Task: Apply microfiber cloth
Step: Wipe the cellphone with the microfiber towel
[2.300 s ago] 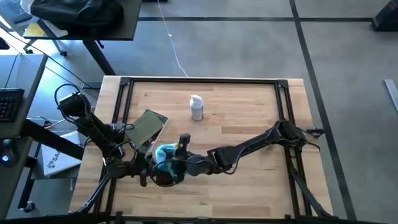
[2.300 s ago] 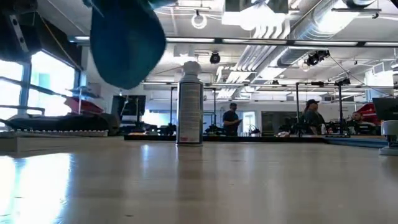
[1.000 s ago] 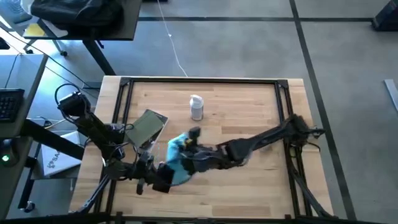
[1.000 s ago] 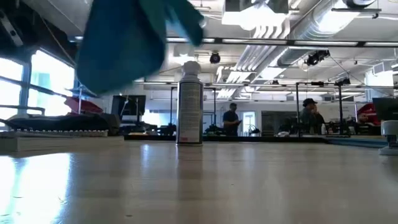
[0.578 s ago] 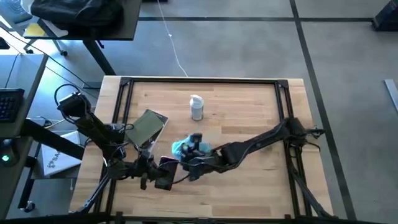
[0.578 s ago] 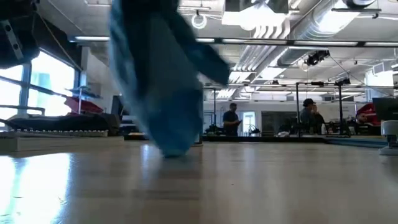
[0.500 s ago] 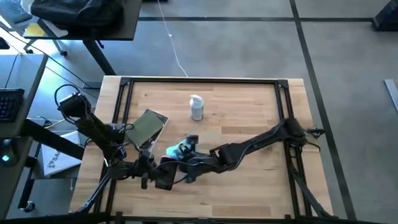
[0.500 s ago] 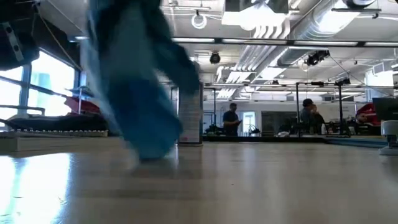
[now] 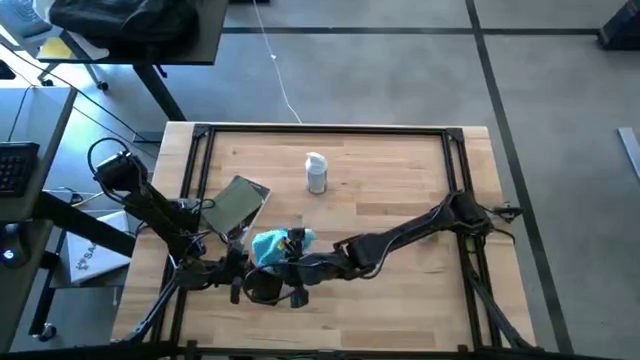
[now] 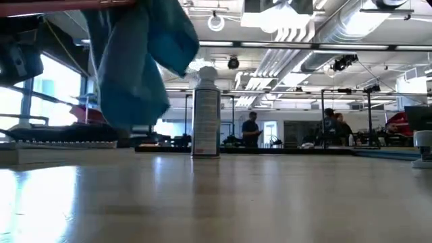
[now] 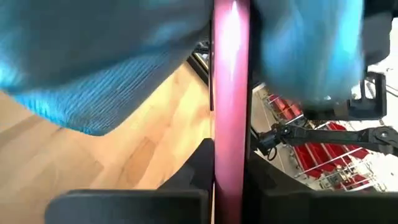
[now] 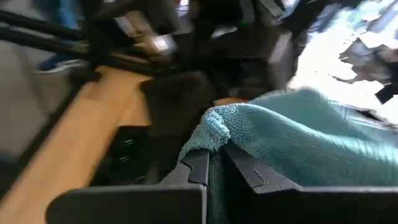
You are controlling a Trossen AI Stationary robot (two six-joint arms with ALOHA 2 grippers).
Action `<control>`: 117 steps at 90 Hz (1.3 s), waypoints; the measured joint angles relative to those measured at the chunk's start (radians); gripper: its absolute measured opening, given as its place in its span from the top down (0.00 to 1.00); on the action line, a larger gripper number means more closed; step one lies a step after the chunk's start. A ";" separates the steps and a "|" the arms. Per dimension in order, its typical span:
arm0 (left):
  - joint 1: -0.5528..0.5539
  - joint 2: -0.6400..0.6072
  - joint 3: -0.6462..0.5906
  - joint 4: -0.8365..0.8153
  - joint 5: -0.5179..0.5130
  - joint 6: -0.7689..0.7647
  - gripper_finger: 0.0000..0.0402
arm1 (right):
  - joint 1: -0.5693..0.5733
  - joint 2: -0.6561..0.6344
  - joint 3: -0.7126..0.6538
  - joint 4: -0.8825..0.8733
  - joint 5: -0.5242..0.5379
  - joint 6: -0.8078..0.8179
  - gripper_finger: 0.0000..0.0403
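1. The right gripper pinches a fold of the soft light-blue microfiber cloth, held above the wooden table at its near left
2. The left gripper, just beside it, clamps a thin flat pink-edged item
3. A white cylindrical spray can stands farther back, with a flat olive-green pouch to its left

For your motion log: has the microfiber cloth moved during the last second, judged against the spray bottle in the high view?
Yes. The microfiber cloth, held by the right gripper, has shifted toward the table's left side, farther from the spray bottle.
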 joint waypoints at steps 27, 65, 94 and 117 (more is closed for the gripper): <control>0.000 0.000 0.000 0.002 0.003 0.069 0.97 | -0.009 0.021 0.000 -0.015 -0.003 0.027 1.00; -0.007 0.000 -0.002 -0.075 0.027 0.119 0.97 | -0.078 0.065 0.002 0.127 0.014 -0.069 1.00; -0.025 -0.003 0.006 -0.075 0.061 0.088 0.97 | -0.111 0.027 -0.003 0.000 0.102 -0.151 1.00; -0.042 -0.002 0.003 -0.088 0.013 0.016 0.97 | -0.080 -0.085 0.000 -0.282 0.112 -0.087 1.00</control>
